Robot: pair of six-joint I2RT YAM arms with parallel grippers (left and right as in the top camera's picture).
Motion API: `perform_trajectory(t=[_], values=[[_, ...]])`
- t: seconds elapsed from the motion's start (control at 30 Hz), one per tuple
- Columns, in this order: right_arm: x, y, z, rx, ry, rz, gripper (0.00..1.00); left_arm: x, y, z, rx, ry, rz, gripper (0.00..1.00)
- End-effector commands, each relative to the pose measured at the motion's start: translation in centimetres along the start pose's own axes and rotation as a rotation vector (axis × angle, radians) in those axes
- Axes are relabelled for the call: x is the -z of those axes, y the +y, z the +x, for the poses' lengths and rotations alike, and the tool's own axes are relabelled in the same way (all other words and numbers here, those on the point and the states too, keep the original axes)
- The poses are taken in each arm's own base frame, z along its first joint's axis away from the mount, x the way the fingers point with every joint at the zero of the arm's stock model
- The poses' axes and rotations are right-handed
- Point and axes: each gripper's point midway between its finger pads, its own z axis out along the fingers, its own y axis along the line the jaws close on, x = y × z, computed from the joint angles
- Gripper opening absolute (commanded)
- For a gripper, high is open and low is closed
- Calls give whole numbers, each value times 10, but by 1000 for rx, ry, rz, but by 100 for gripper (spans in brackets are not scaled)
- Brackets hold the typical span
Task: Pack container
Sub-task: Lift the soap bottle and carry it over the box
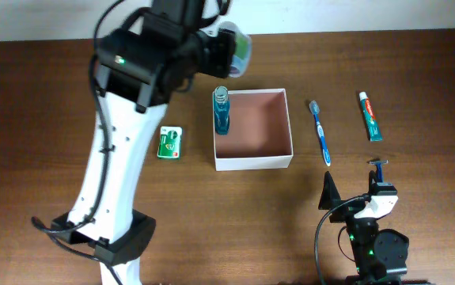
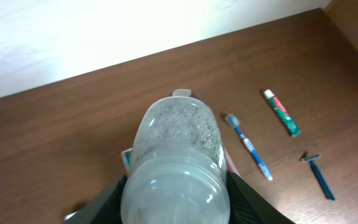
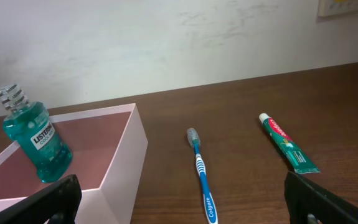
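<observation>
The container is a white-walled square box with a reddish-brown inside, at the middle of the table. A teal mouthwash bottle stands upright at its left wall. My left gripper hangs above the table behind the box's back left corner, shut on a clear round plastic jar. That jar fills the left wrist view between the black fingers. My right gripper rests low at the front right, open, nothing between its fingers.
Right of the box lie a blue toothbrush, a toothpaste tube and a blue razor. A small green packet lies left of the box. The left arm's white link spans the table's left side.
</observation>
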Motion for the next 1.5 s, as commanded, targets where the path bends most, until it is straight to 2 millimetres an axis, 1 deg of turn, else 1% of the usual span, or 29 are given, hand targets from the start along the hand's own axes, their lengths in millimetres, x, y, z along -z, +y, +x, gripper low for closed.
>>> perform_trajectory(t=[0.0, 0.13, 0.3, 0.37, 0.4, 0.5, 0.7, 0.77, 0.93, 1.1, 1.27, 1.47], values=[[0, 1, 2, 4, 4, -7, 98, -9, -13, -6, 44, -29, -15, 7], [0, 1, 2, 4, 4, -7, 98, -40, -27, 5, 68, 21, -3, 7], [0, 1, 2, 4, 4, -7, 99, -82, -34, 25, 86, 104, -13, 7], [0, 1, 2, 4, 4, -7, 98, -96, -31, 33, 115, 134, -36, 7], [0, 1, 2, 4, 4, -7, 98, -106, -25, 38, 129, 148, -71, 7], [0, 1, 2, 4, 4, -7, 98, -123, -16, 49, 143, 179, -122, 7], [0, 1, 2, 4, 4, -7, 98, -155, -12, 73, 152, 260, -149, 7], [0, 1, 2, 4, 4, -7, 98, -162, -11, 79, 151, 275, -154, 8], [0, 1, 2, 4, 4, -7, 98, -171, -8, 87, 165, 299, -176, 8], [0, 1, 2, 4, 4, -7, 98, -186, -1, 104, 177, 346, -215, 8], [0, 1, 2, 4, 4, -7, 98, -194, 3, 119, 192, 394, -242, 8], [0, 1, 2, 4, 4, -7, 98, -200, 6, 132, 198, 435, -261, 8]])
